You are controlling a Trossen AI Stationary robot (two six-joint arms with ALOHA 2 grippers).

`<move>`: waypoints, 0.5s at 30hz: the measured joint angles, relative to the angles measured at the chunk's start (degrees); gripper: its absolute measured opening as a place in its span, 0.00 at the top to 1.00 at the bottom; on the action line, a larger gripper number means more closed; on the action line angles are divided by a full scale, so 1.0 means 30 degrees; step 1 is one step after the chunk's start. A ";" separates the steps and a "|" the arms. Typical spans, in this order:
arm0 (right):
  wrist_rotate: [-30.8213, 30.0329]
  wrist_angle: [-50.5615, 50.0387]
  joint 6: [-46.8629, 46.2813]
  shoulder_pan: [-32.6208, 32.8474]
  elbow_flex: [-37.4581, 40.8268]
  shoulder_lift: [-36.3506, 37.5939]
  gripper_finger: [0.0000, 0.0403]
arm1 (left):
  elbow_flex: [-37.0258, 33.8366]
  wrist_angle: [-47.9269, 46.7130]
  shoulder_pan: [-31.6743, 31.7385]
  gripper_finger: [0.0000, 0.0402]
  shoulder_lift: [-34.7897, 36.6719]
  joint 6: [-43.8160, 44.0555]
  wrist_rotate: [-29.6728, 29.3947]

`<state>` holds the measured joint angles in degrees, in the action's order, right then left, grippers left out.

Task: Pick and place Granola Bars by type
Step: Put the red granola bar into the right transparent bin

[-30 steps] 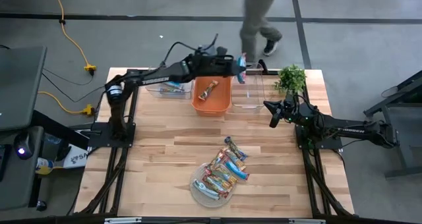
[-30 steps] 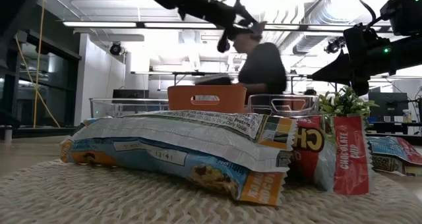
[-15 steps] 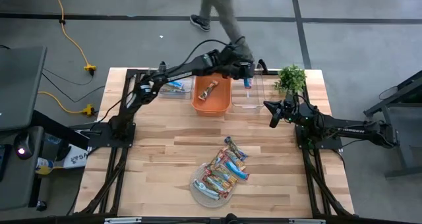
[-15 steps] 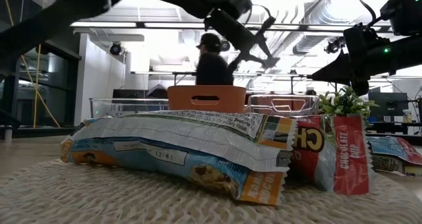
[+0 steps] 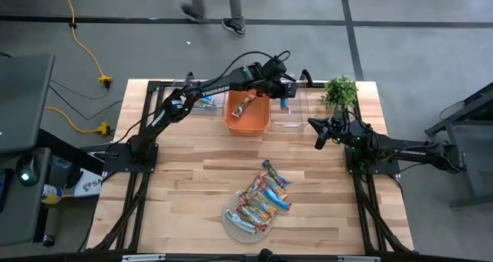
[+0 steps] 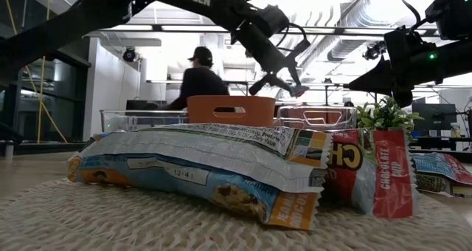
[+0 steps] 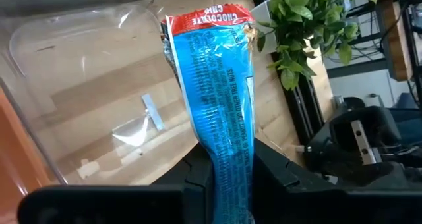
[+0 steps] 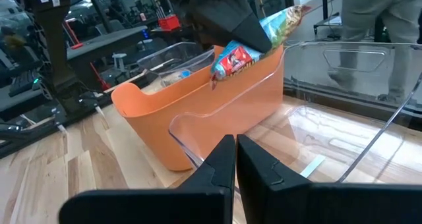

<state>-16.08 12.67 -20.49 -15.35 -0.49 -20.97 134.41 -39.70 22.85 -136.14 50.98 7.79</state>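
High view: my left end effector is stretched out to the far edge of the counter, hanging over the clear bin that sits just beside the orange bin, and it is clenched on a blue granola bar that hangs from it. My right end effector waits near the far right corner, close to the small potted plant. The rest of the granola bars lie heaped on the round woven mat near the near edge, and one tan bar lies in the orange bin; another clear bin stands on that bin's other side with a bar in it. Low view: my left end effector hangs above the bins with the bar sticking out of it, while the heap of wrappers fills the foreground; a person shows in the room behind. Left wrist view: my fingers grip the blue bar, red end outward, over the clear bin's floor. Right wrist view: my right fingers are pressed together on nothing, facing the orange bin and the clear bin.
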 joint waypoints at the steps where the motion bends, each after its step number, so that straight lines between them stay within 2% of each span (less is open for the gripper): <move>1: 0.0000 0.0002 0.0000 -0.0004 -0.0006 0.0000 1.00 | 0.0000 -0.0038 0.0000 0.83 0.0000 -0.0042 0.0008; 15: -0.0004 0.0013 0.0000 -0.0001 -0.0003 0.0000 1.00 | -0.0022 -0.0013 0.0007 0.58 -0.0576 -0.0399 0.0809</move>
<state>-16.09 12.71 -20.49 -15.36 -0.50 -20.97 134.34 -39.74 22.87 -137.86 49.78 10.22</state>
